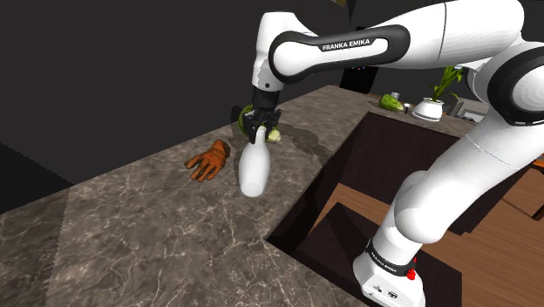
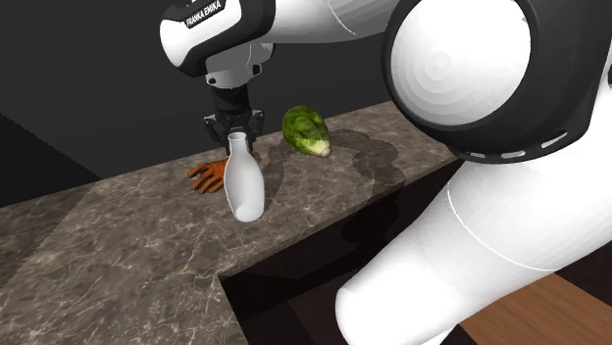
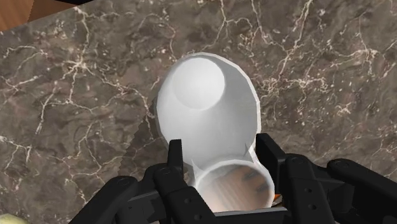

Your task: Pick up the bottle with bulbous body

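1. The gripper (image 1: 260, 129) pinches the white bottle (image 1: 254, 167) by its neck at centre frame in the shoulder view, a finger (image 3: 173, 159) on each side.
2. The bottle hangs tilted, bulb down, over the marble counter (image 1: 131, 227). It seems just clear of the stone (the gap is hard to confirm).
3. The grasp is made. What appears left is a higher lift, away from the orange glove (image 1: 209, 160) and lettuce (image 2: 306, 131) behind.
4. The bottle's mouth is uncapped, with no contents discernible. At upper right, a white pot (image 1: 429, 109) holds a green plant.
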Controlling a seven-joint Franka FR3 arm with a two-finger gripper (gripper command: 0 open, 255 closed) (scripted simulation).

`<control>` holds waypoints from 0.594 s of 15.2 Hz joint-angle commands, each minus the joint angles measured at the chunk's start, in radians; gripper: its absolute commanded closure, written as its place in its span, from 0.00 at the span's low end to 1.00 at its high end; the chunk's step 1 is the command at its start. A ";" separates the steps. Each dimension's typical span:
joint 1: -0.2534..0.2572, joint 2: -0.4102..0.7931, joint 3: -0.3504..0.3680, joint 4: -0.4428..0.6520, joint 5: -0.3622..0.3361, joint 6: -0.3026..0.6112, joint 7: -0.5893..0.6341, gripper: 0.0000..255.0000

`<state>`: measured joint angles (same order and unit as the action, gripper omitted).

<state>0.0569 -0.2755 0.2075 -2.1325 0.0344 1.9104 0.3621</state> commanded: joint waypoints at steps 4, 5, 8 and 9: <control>0.000 0.000 0.000 -0.001 0.000 0.000 0.000 1.00; 0.000 0.000 0.000 -0.002 0.000 0.000 0.000 1.00; 0.000 0.000 0.000 0.012 0.000 -0.013 0.001 1.00; 0.000 -0.001 0.000 0.024 0.000 -0.026 0.001 1.00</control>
<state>0.0568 -0.2774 0.2073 -2.1188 0.0345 1.8937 0.3623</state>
